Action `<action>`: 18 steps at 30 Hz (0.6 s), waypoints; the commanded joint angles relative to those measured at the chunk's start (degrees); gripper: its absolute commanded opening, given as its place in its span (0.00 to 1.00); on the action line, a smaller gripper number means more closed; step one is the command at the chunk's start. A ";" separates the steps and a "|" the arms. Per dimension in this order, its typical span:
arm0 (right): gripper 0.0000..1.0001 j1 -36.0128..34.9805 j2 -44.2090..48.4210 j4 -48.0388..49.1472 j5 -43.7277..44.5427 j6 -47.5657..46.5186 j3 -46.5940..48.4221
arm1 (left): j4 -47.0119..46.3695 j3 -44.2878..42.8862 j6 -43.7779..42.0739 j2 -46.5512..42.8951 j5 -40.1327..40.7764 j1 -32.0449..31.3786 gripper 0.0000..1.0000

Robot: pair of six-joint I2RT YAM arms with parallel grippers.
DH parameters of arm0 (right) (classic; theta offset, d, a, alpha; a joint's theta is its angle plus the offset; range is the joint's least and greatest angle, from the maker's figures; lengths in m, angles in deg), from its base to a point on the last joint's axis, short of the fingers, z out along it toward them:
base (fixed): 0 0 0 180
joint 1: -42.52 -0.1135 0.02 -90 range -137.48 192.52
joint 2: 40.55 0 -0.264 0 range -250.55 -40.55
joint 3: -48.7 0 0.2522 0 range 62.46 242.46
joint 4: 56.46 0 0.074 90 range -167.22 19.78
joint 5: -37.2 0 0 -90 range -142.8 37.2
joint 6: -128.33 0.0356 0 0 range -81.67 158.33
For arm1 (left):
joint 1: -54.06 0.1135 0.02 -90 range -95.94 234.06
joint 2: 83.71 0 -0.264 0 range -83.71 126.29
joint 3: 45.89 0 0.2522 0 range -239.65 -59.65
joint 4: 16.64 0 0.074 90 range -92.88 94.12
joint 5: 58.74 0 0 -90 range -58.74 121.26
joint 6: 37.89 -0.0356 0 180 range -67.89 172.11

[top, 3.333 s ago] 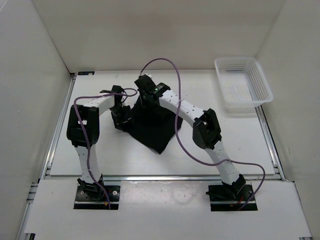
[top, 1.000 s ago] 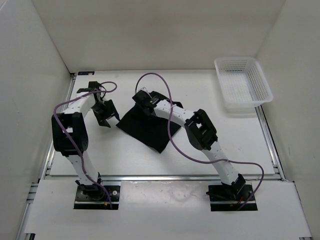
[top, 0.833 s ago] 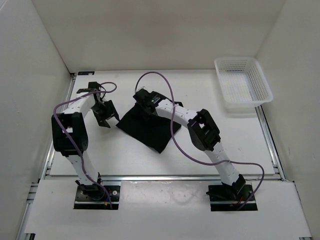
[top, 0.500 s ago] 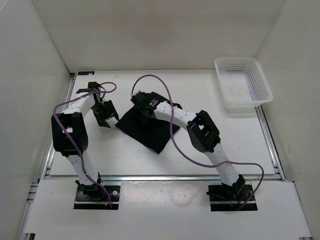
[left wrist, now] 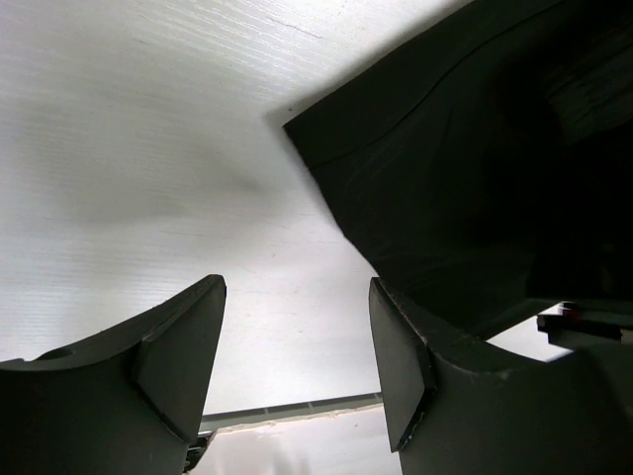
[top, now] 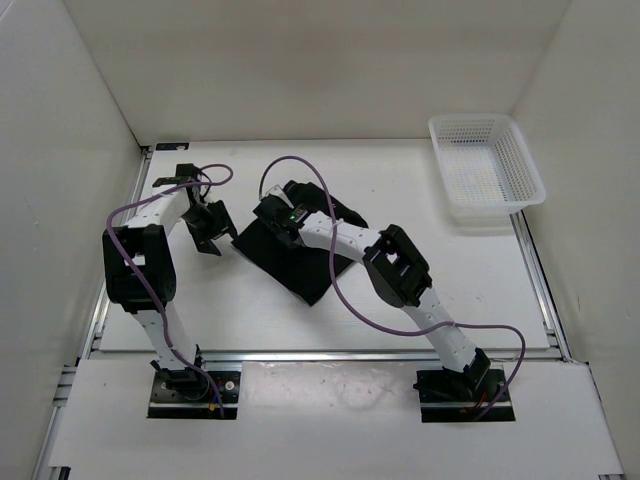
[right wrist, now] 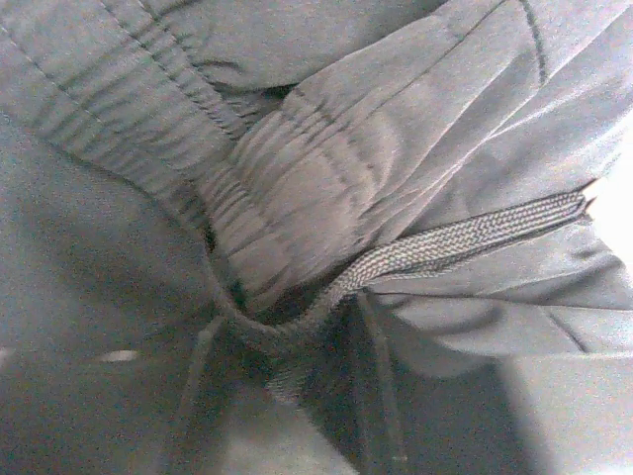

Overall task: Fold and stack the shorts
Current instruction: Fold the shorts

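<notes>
Sliding slightly toward the robot over the last second, the right hand (top: pixel 271 216) now sits over the upper middle of the plain black soft-fabric shorts (top: pixel 300 270). A few seconds back both hands were bunched over a raised heap of fabric. The garment has since settled into a flat, folded diamond on the white desk (top: pixel 200 305), well apart from the white mesh plastic basket and on its left. The left hand (left wrist: pixel 295 322) has drawn clear to the side farther still from the basket.

The left hand hangs over bare desk with its fingers spread and nothing between them, one pointed corner of the cloth just ahead of it. The right wrist camera shows the gathered elastic waistband (right wrist: pixel 297 148) and the flat woven drawstring (right wrist: pixel 465 242) at very close range. Its own fingers are just a blur at the bottom of the view, so whether the right hand is shut on the fabric cannot be told.

By appearances the folding step is under way, with the right hand working at the waistband end. The next move likely calls for a firm pinch through both layers there, then a carry-over toward the opposite edge. The loose drawstring may snag or trail out of the fold.
</notes>
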 commanded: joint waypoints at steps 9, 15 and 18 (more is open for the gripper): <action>0.00 0.32 4.02 -1.13 1.50 1.59 0.00 | -1.72 1.64 -0.74 -2.07 -1.54 -0.19 0.70; 0.00 0.32 10.70 -0.61 0.81 1.59 -1.14 | -2.25 1.64 -0.74 -2.07 -1.54 -0.73 0.70; 0.00 0.32 13.43 -0.08 -0.60 1.06 -1.67 | -2.78 1.64 -0.21 -1.54 -1.54 -1.34 0.70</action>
